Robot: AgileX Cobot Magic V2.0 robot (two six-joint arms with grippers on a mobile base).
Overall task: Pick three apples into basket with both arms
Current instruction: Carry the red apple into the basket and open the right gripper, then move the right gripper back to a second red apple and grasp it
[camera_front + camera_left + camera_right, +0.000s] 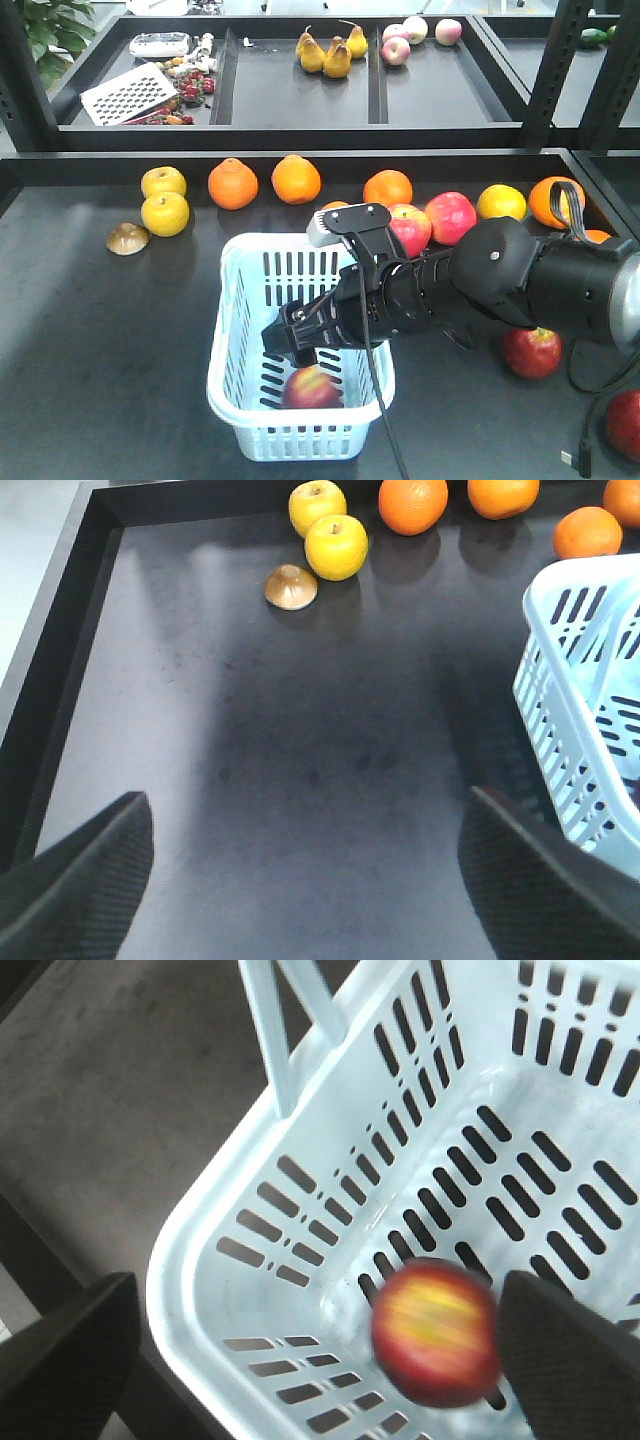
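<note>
**Exterior front view.** My right arm [520,275] reaches in from the right over the basket [228,340], which stands on the dark surface [100,330]. My right claw [295,345] hangs above the basket's interior with its jaws apart, gripping nothing. One dark red apple [312,388] is inside the basket, close to its front wall (blurred; I cannot tell whether it rests on the bottom). A second dark apple [532,352] lies on the surface right of the basket, apart from it. A third dark apple [625,425] is cut by the right edge. Two pinkish-red apples [450,217] sit behind the arm, among the row of oranges [296,179].

**Left wrist view.** My left claw [310,895] is spread wide over bare surface, with nothing between its fingers [85,880]. The basket stands at the right edge. Two yellow fruits [335,545] and a brown object [291,587] lie far back.

**Right wrist view.** The right claw's jaws stand apart. The blurred apple shows low in the basket near a corner, beside one finger and touched by neither.
</note>
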